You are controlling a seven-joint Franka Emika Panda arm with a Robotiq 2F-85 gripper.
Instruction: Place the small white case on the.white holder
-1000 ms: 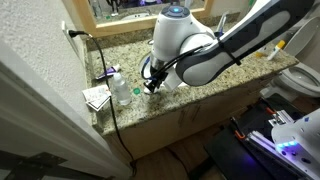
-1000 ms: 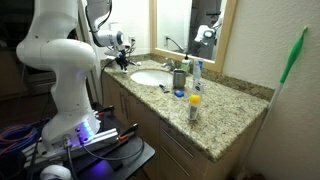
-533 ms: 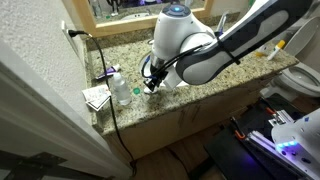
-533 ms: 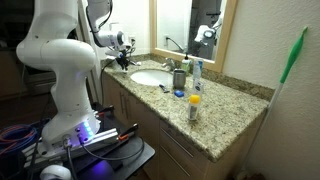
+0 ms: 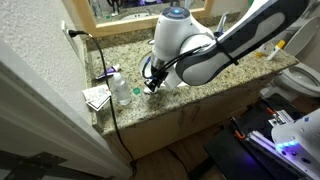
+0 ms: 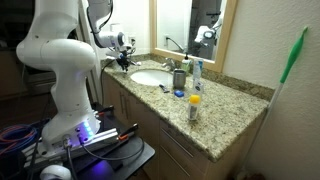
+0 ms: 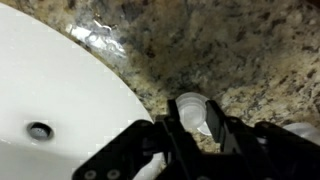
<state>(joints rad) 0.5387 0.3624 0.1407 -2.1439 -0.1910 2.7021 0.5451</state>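
- Though the wrist view is blurred, we read the gripper [image 7: 197, 138] as closed on the small white case [image 7: 192, 108], with a dark finger [image 7: 170, 140] against each side of it.
- We place the case over the granite counter [image 7: 250, 50], just beside the rim of the white sink basin [image 7: 60, 90]. We cannot tell whether it rests on the stone or hangs above it.
- We note in an exterior view the white arm [image 5: 200, 50] bent low over the counter, with a clear plastic bottle [image 5: 122, 92] near the gripper.
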